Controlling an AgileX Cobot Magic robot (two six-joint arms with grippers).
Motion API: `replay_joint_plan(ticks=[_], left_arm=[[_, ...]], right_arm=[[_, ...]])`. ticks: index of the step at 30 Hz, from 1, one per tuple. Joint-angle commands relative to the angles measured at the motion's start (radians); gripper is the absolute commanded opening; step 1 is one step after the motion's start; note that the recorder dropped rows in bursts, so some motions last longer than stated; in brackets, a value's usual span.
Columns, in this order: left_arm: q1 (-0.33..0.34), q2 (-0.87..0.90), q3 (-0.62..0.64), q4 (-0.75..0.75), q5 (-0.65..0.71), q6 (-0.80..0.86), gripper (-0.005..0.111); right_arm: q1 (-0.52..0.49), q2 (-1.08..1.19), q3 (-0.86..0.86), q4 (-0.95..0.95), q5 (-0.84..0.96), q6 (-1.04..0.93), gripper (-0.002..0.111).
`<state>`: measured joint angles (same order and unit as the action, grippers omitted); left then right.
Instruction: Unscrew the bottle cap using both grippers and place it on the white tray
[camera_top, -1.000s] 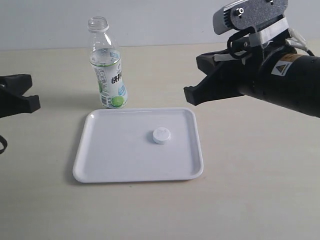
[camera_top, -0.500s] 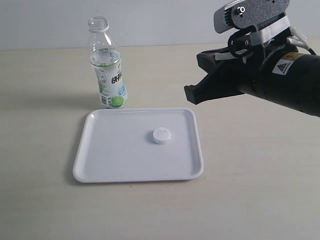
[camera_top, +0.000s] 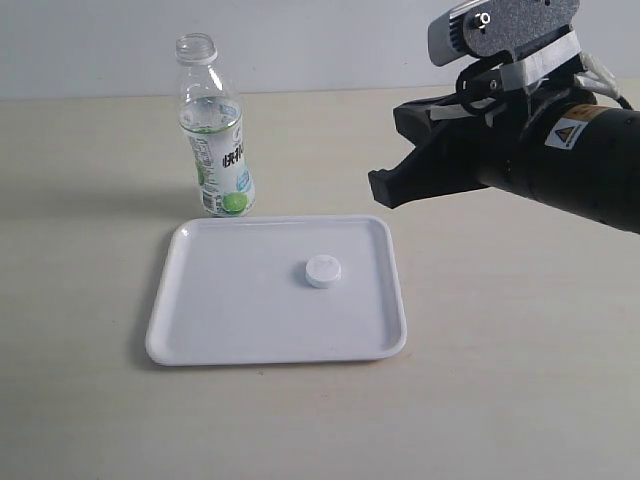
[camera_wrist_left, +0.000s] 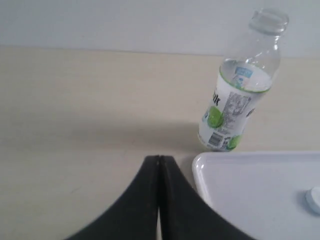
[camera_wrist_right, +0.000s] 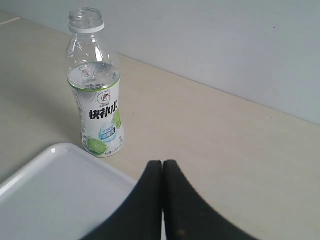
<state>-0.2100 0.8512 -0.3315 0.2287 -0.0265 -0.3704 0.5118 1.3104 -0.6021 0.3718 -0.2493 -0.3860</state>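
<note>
The clear bottle (camera_top: 213, 130) stands upright and uncapped on the table just behind the white tray (camera_top: 230, 310). The white bottle cap (camera_top: 323, 271) lies flat on the tray, right of its middle. My right gripper (camera_top: 385, 190) hovers above the table off the tray's far right corner, apart from the cap. In the right wrist view, my right gripper (camera_wrist_right: 162, 163) is shut and empty, with the bottle (camera_wrist_right: 97, 100) and tray (camera_wrist_right: 55, 195) beyond it. My left gripper (camera_wrist_left: 159, 159) is shut and empty, short of the tray (camera_wrist_left: 250, 185), bottle (camera_wrist_left: 237, 95) and cap (camera_wrist_left: 315, 199). It is outside the exterior view.
A pale wall runs along the back of the beige table (camera_top: 520, 380). The right arm's black body with its grey-white box (camera_top: 500, 25) and orange label (camera_top: 560, 132) fills the upper right.
The left gripper, seen at the left edge one second ago, has drawn out of the exterior view. The right gripper has not moved. Bottle, cap and tray have not moved.
</note>
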Motion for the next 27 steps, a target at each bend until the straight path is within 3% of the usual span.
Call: replay_joint_plan(ticks=[1, 8, 16, 27], left_arm=[[0.001, -0.187, 0.019, -0.004, 0.227, -0.004, 0.000], [0.024, -0.572, 0.099, 0.019, 0.242, -0.004, 0.000], [0.087, -0.807, 0.220, 0.021, 0.244, -0.004, 0.000], [0.137, -0.851, 0.332, 0.030, 0.246, -0.004, 0.000]], right_arm=[[0.000, -0.007, 0.007, 0.002, -0.011, -0.007, 0.000], [0.000, -0.007, 0.007, 0.002, -0.011, -0.005, 0.000], [0.000, -0.007, 0.007, 0.002, -0.007, -0.005, 0.000], [0.000, -0.007, 0.007, 0.002, -0.007, -0.005, 0.000]])
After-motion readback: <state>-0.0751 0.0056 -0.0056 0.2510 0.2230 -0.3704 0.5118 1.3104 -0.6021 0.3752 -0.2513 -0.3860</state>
